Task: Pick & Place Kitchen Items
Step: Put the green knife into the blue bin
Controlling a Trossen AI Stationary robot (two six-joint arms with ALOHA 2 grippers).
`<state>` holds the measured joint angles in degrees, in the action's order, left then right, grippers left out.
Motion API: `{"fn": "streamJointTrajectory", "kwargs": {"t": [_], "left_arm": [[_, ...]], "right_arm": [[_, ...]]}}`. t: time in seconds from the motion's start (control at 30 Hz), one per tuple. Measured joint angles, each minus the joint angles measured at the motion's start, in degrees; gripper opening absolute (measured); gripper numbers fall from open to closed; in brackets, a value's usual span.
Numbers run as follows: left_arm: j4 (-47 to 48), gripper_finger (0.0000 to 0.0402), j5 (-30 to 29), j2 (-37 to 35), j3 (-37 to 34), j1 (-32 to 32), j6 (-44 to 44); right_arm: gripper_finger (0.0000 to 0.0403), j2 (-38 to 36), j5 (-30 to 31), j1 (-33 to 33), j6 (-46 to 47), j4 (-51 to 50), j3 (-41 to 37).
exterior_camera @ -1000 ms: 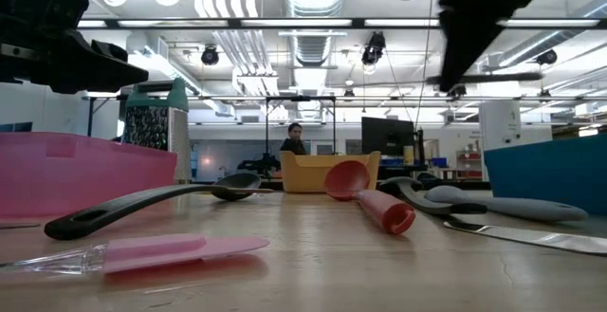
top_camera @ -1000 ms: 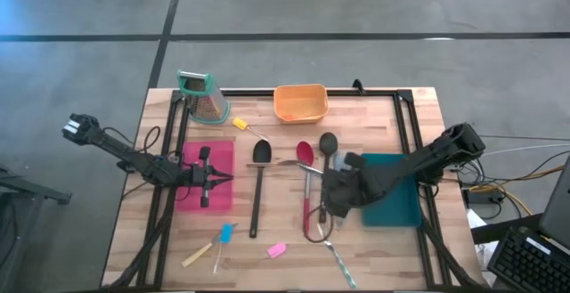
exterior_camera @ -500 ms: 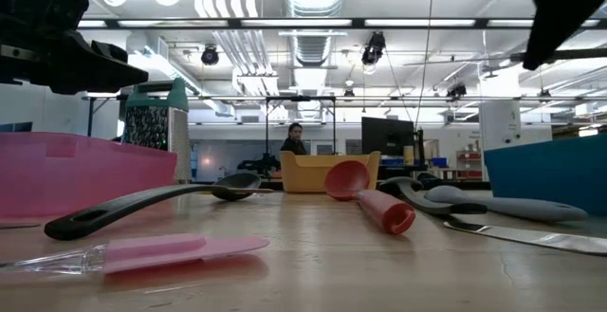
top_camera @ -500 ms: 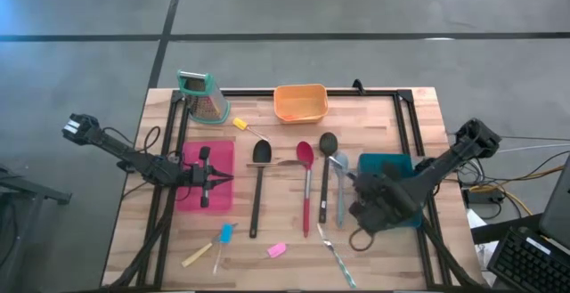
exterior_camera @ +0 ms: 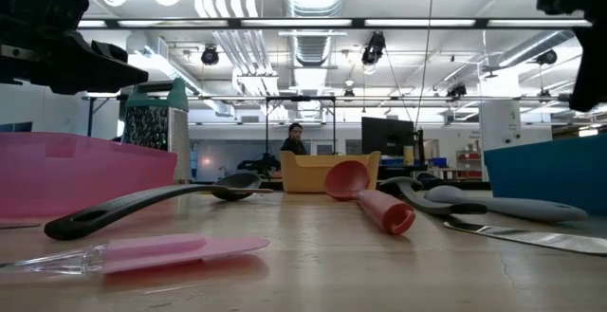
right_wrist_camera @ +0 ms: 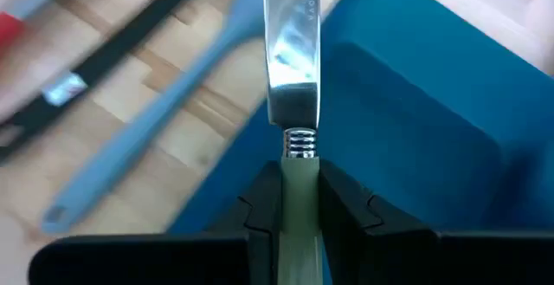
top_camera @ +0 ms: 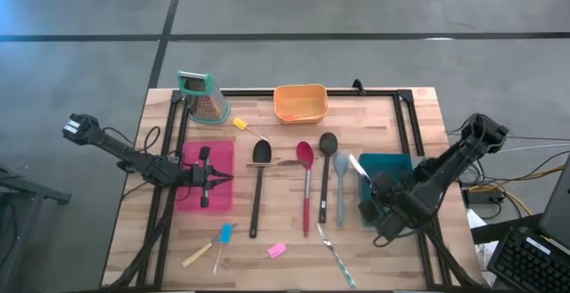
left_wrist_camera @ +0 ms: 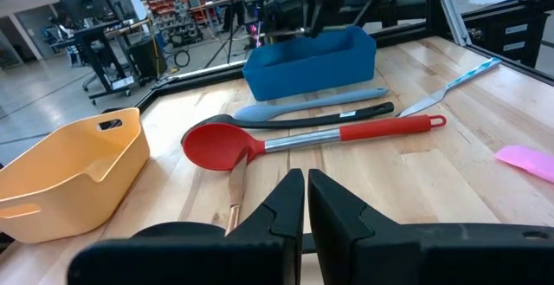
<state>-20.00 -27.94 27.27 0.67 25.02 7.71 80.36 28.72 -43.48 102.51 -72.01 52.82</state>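
Note:
My right gripper (top_camera: 369,189) hangs over the near-left part of the blue bin (top_camera: 399,195), shut on a knife (right_wrist_camera: 292,51) with a metal blade and a pale handle. On the wood to the bin's left, a black spoon (top_camera: 258,182), a red spoon (top_camera: 305,186), a dark spoon (top_camera: 326,173) and a pale-blue spoon (top_camera: 339,186) lie flat side by side. Small blue (top_camera: 223,234), pink (top_camera: 276,250) and yellow (top_camera: 239,124) tools lie apart on the table. My left gripper (top_camera: 214,179) waits, shut, above the pink bin (top_camera: 191,199). My right gripper pinches the knife's pale handle (right_wrist_camera: 300,174) between its two fingers, just behind the ribbed metal collar. The fingers slant down from above and lie along the knife. The blade sticks out ahead of the fingertips, lifted clear, over the blue bin's edge.
An orange tub (top_camera: 300,102) and a green-topped grater (top_camera: 203,97) stand at the far edge. A striped slim utensil (top_camera: 337,257) lies near the front edge. A black frame (top_camera: 405,115) runs along the table's far and side edges.
My right gripper has carried the knife from above the spoon handles toward the table's right edge and slightly down, to over the blue bin. Its wrist has rolled, so the blade now points toward the far side. The knife stays clear of the table.

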Motion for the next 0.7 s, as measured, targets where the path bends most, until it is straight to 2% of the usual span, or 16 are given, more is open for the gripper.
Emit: {"fn": "streamJointTrajectory", "kwargs": {"t": [0.33, 0.7], "left_arm": [[-0.01, 0.0023, 0.00, 0.00, 0.00, 0.00, 0.02], [0.04, 0.0023, 0.00, 0.00, 0.00, -0.02, 0.01]], "right_arm": [[0.0045, -0.11, -8.72, -0.04, 2.60, 0.46, -5.48], [0.0043, -1.85, -9.66, -0.03, 3.88, 1.60, -10.05]]}}
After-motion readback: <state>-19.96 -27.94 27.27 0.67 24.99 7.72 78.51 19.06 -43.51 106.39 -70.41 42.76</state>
